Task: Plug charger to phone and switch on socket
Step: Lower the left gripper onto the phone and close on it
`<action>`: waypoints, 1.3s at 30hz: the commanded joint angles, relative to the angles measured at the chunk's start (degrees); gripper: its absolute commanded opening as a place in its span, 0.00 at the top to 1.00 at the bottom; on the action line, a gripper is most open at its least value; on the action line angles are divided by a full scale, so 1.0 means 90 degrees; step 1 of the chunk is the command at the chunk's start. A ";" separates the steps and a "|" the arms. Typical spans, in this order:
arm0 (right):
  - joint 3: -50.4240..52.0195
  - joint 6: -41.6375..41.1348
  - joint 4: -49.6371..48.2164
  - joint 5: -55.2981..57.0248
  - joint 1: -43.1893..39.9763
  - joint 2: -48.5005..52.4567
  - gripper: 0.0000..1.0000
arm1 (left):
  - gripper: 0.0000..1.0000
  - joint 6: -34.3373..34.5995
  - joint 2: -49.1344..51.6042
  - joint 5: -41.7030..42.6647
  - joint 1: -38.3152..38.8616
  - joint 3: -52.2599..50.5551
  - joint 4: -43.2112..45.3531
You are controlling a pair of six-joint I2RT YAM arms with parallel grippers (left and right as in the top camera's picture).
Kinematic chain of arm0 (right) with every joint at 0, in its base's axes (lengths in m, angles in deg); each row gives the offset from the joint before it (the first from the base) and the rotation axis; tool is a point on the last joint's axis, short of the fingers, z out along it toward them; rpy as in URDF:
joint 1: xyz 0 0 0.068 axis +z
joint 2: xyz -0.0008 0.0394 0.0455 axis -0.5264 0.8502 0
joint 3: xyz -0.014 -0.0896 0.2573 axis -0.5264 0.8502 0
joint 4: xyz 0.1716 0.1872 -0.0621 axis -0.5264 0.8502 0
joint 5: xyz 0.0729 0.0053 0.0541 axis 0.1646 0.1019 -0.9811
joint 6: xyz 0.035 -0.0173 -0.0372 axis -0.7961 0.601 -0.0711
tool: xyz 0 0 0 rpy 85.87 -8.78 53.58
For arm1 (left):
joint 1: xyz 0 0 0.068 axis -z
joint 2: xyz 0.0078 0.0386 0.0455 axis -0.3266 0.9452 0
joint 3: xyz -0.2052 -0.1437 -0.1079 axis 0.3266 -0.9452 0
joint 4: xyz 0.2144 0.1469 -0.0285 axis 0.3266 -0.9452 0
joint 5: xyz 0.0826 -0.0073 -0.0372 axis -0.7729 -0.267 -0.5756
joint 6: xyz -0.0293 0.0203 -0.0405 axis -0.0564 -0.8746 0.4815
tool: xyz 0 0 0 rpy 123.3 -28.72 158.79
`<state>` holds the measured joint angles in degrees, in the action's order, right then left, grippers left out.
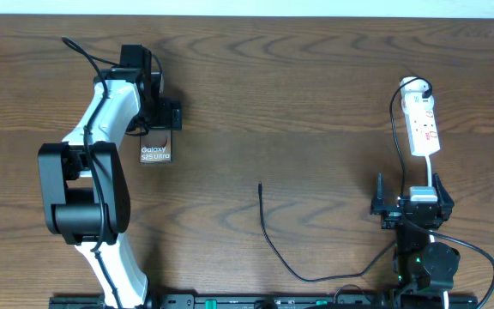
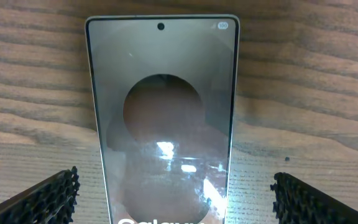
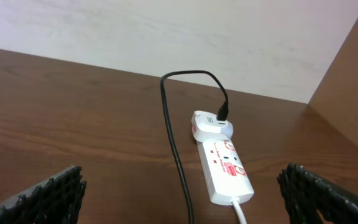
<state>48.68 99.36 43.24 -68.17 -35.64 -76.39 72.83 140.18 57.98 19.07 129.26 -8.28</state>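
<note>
The phone [image 2: 163, 124] lies flat on the wood, screen up, with white "Galaxy" lettering at its near end; overhead, only its lettered end [image 1: 155, 154] shows below the left arm. My left gripper [image 2: 176, 208] hovers open over it, one finger on each side, touching nothing; overhead, the left gripper [image 1: 163, 120] covers the phone's far part. The white socket [image 1: 424, 126] lies at the far right. The black charger [image 1: 268, 236] is plugged in at its far end, with its free tip mid-table. My right gripper [image 1: 408, 197] is open just short of the socket [image 3: 225, 165], with the charger [image 3: 176, 146] running between its fingers.
The socket's white cord [image 3: 241, 211] leaves its near end toward my right gripper. A pale wall [image 3: 166, 31] rises behind the table's far edge. The charger loops along the table's front edge [image 1: 333, 276] before rising to the socket.
</note>
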 commanded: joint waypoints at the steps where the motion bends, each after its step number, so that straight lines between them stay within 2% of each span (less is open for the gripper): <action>1: 0.0005 -0.0068 0.0029 0.0075 0.0066 -0.0034 0.01 | 0.02 0.0260 -0.0017 -0.0372 -0.0029 -0.0034 0.0044; 39: 0.0005 -0.0068 0.0027 0.0073 0.0066 -0.0034 0.01 | 0.02 0.0192 0.0481 -0.0340 -0.0027 -0.0034 0.0185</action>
<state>48.68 99.38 43.24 -68.17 -35.64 -76.39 74.33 143.35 55.25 19.07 129.24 -6.69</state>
